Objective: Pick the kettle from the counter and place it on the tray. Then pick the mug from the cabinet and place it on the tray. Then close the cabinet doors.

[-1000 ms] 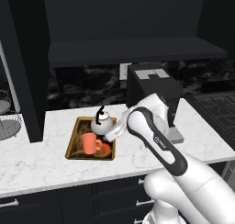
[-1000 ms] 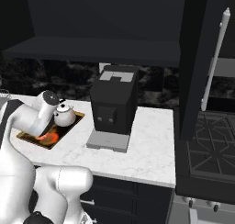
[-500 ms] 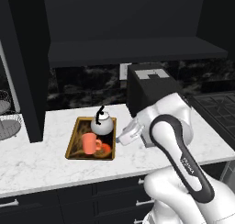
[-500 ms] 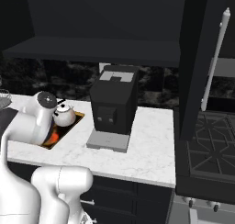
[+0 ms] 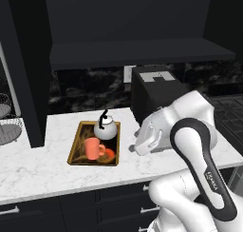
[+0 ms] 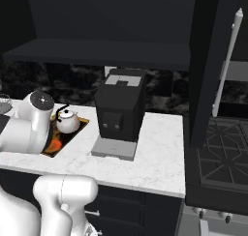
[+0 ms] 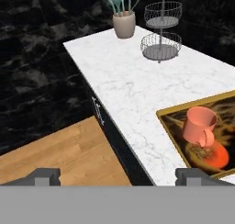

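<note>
Kettle (image 5: 105, 128) and mug (image 5: 93, 148) both stood on the tray (image 5: 76, 149) as we swung our arm away rightward, gripper (image 7: 117, 175) spread wide and empty; only the cabinet doors (image 6: 213, 66) remained, by our reckoning.

In the hand view the tray (image 7: 170, 115) runs off the edge at 3 o'clock. In the right base view the arm hides the tray's (image 6: 77, 129) 9 o'clock half.

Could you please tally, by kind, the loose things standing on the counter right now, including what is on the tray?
Trays: 1
Kettles: 1
Mugs: 1
Coffee machines: 1
Wire basket stands: 1
Utensil holders: 1
Total: 6
</note>
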You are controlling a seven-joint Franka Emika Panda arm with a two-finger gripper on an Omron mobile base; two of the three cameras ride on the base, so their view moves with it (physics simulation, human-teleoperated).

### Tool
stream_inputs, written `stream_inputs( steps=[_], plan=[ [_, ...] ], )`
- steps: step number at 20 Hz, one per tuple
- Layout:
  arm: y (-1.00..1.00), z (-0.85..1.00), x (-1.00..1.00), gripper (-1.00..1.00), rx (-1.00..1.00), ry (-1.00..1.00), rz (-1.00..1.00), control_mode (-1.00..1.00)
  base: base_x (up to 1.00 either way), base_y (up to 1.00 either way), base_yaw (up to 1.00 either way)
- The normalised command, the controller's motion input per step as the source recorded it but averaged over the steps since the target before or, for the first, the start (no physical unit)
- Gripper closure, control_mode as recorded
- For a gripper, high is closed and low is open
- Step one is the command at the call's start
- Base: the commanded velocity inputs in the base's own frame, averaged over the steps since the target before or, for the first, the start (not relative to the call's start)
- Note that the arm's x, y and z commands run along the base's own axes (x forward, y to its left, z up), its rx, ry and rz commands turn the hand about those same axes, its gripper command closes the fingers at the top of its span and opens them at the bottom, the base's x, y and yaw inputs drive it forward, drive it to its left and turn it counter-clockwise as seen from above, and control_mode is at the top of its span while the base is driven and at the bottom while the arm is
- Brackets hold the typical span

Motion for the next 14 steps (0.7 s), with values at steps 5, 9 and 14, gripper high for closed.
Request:
stream_inputs(
  steps=[5, 9, 14],
  plan=[
    [-0.06, 0.25, -0.13, -1.0, -0.07, -0.05, 0.12, -1.0, 0.0, 0.0, 0.0],
    [-0.12, 0.24, -0.2, -1.0, 0.0, -0.15, 0.24, -1.0, 0.0, 0.0, 0.0],
    [-0.01, 0.18, -0.24, -1.0, 0.0, -0.22, 0.28, -1.0, 0.0, 0.0, 0.0]
  ],
)
